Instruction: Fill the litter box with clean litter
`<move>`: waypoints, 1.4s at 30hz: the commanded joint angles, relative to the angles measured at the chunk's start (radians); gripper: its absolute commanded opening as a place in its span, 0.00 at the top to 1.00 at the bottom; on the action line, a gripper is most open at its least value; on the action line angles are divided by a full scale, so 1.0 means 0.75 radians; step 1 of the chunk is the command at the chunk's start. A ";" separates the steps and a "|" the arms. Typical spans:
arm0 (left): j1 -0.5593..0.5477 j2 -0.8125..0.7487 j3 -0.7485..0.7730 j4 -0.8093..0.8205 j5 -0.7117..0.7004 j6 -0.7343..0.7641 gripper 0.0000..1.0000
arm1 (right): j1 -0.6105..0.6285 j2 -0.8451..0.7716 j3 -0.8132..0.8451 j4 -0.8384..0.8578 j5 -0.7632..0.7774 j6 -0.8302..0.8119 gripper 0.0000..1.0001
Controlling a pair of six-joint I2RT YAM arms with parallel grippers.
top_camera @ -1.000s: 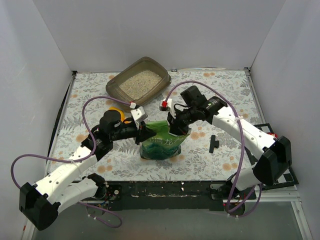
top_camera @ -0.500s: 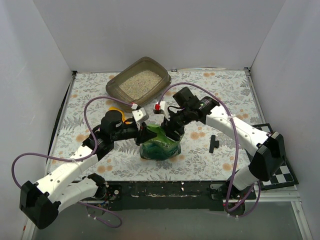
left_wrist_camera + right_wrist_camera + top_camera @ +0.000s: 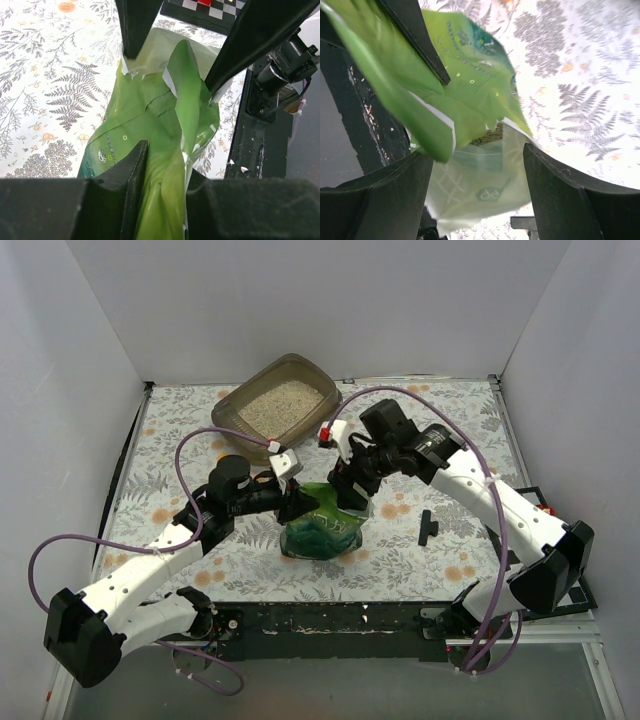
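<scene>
Top external view shows me the litter box [image 3: 228, 412] in the upper middle of the frame, with the clean litter [image 3: 283, 406] lying flat inside it. A green bag [image 3: 322, 525] stands in the middle of the flowery table [image 3: 450, 430]. My left gripper [image 3: 167, 160] is nearly closed and squeezes a fold of the bag's top between its fingers. My right gripper [image 3: 477, 152] is wide open, one finger on each side of the bag's torn mouth, holding nothing.
</scene>
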 commanded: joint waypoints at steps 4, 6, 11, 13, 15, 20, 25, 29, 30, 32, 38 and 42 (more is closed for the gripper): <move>-0.009 -0.033 0.030 -0.001 -0.015 -0.010 0.81 | 0.005 -0.100 0.266 -0.098 0.166 0.081 0.20; -0.009 -0.039 0.067 -0.044 -0.023 -0.010 0.76 | 0.005 -0.105 0.296 -0.111 0.197 0.094 0.20; -0.007 -0.082 0.210 -0.242 -0.137 -0.025 0.61 | 0.005 -0.111 0.356 -0.113 0.291 0.122 0.21; -0.009 -0.104 0.265 -0.324 -0.211 -0.067 0.56 | 0.005 -0.123 0.368 -0.096 0.313 0.136 0.21; -0.009 -0.139 0.316 -0.386 -0.293 -0.135 0.49 | 0.005 -0.129 0.380 -0.084 0.322 0.145 0.21; -0.009 -0.225 0.398 -0.463 -0.570 -0.343 0.43 | 0.005 -0.131 0.393 -0.047 0.336 0.180 0.21; -0.007 -0.146 0.539 -0.714 -1.176 -0.693 0.38 | 0.005 -0.160 0.397 -0.015 0.332 0.200 0.21; 0.060 -0.023 0.605 -0.823 -1.365 -0.832 0.36 | 0.005 -0.201 0.370 0.018 0.297 0.227 0.21; 0.107 0.006 0.603 -0.832 -1.347 -0.859 0.36 | 0.005 -0.209 0.362 0.022 0.289 0.233 0.21; 0.264 0.059 0.564 -0.789 -1.212 -0.865 0.36 | 0.007 -0.229 0.342 0.022 0.271 0.241 0.21; 0.492 0.284 0.409 -0.638 -0.970 -0.937 0.36 | 0.005 -0.299 0.268 0.028 0.266 0.263 0.22; 0.524 0.419 0.378 -0.572 -0.915 -0.974 0.36 | 0.005 -0.323 0.239 0.022 0.258 0.276 0.22</move>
